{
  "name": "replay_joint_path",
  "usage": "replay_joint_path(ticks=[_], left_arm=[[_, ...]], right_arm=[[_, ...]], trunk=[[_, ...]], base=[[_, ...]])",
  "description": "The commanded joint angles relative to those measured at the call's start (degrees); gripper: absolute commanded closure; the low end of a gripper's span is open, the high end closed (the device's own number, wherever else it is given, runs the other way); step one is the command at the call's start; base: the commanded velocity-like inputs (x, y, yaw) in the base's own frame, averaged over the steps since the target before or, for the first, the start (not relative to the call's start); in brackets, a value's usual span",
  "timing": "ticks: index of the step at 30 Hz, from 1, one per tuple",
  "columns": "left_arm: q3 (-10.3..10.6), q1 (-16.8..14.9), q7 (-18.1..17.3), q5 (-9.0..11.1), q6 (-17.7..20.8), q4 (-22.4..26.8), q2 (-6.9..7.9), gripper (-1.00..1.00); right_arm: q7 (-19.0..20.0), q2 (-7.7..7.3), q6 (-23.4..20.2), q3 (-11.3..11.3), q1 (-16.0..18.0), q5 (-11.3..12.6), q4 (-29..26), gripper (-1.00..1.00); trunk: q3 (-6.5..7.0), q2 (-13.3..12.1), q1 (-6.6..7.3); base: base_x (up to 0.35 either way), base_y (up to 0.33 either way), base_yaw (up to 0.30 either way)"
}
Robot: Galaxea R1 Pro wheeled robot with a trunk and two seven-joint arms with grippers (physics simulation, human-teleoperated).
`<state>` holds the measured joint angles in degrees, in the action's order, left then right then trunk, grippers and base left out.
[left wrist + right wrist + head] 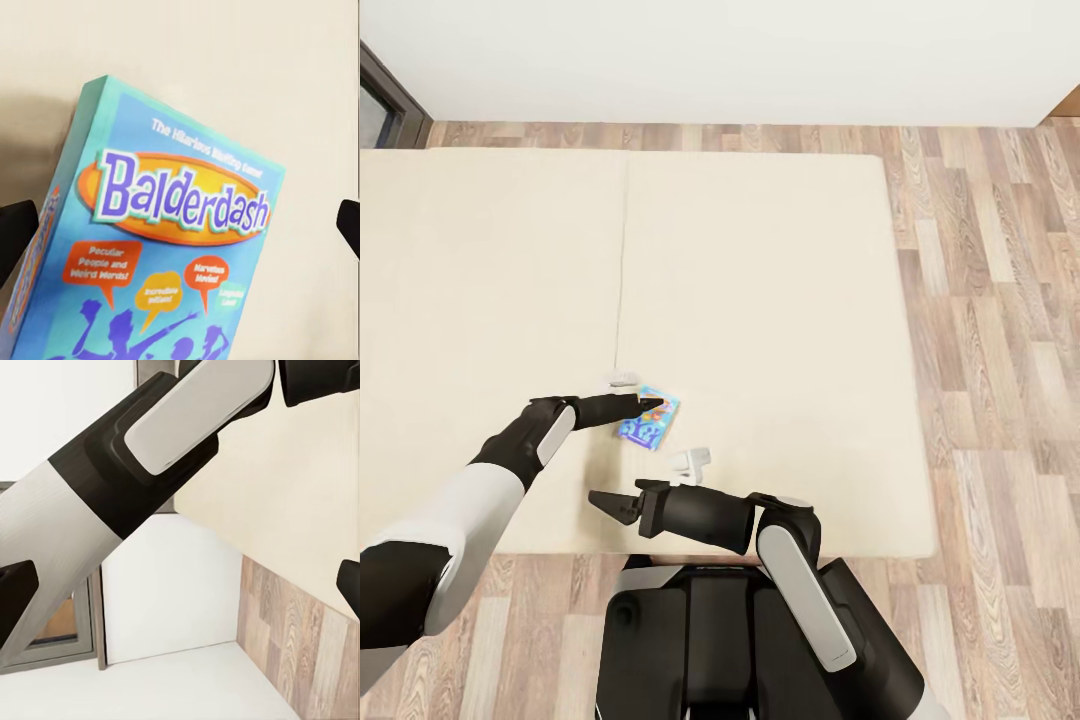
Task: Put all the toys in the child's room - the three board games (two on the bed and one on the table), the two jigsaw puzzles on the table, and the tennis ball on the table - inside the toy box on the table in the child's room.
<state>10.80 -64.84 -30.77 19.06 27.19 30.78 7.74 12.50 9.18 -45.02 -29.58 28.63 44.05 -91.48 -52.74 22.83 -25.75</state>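
A wide bed (760, 300) with a beige mattress is seen from above, divided into two parts by a straight seam running from the far edge toward the near edge; it is set on a wood-plank floor (1000, 350) that is visible along its right side and beyond its far edge. A small blue board game (648, 417) is laid flat on the mattress near the near end of the seam, just to its right. In the left wrist view the box (165, 240) is shown lettered "Balderdash" in purple on an orange oval, resting on the beige surface.
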Motion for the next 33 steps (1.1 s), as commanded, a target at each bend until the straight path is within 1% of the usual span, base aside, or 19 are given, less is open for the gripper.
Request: replay_joint_path(ticks=[1,9,22,33], left_arm=[[0.3,0.0,0.1,0.5,0.4,0.1,0.04,-1.00],[0.3,0.0,0.0,0.5,0.4,0.1,0.08,-1.00],[0.3,0.0,-0.2,0.5,0.3,0.1,0.09,-1.00],[0.2,0.0,0.3,0.5,0.4,0.1,0.20,-1.00]], right_arm=[[0.2,0.03,-0.2,0.1,0.0,-0.2,0.0,-1.00],[0.2,0.03,-0.2,0.1,0.0,-0.2,0.0,-1.00],[0.2,0.04,-0.2,0.1,0.0,-0.2,0.0,-1.00],[0.2,0.05,-0.2,0.0,0.0,-0.2,0.0,-1.00]], trunk=[[-0.06,0.1,-0.03],[-0.06,0.1,-0.03],[-0.06,0.1,-0.03],[-0.06,0.1,-0.03]], base=[[0.000,-0.173,0.000],[0.000,-0.176,0.000],[0.000,-0.047,0.000],[0.000,-0.004,0.000]])
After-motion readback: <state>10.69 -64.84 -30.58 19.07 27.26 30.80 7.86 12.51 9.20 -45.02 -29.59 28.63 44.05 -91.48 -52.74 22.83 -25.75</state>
